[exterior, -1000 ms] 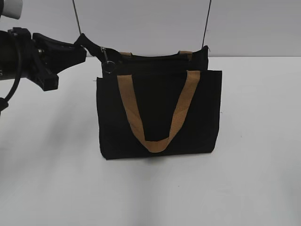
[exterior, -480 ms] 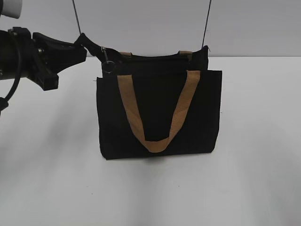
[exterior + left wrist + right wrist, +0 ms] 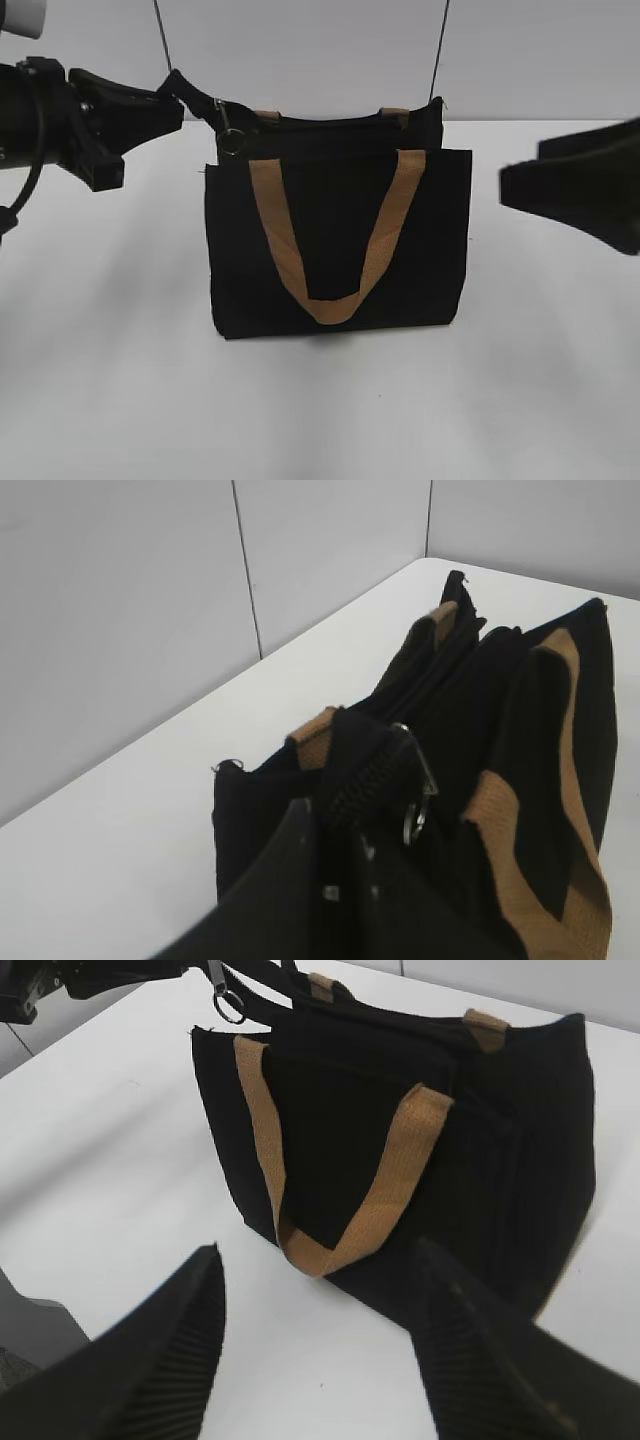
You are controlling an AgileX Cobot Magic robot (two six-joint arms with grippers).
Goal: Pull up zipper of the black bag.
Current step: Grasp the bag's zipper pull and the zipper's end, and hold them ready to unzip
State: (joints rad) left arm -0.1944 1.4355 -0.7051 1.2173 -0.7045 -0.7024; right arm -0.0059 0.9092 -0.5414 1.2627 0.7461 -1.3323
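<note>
White table (image 3: 100, 380); left gripper (image 3: 195, 100) clenched on zipper (image 3: 229, 135) of black bag (image 3: 335, 250); right gripper (image 3: 320, 1340) spread wide nearby

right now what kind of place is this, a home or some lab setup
Most likely a lab or test bench, not a home: a bare white table, plain grey wall panels behind it, and only a black bag standing between the left gripper and the right gripper.
</note>
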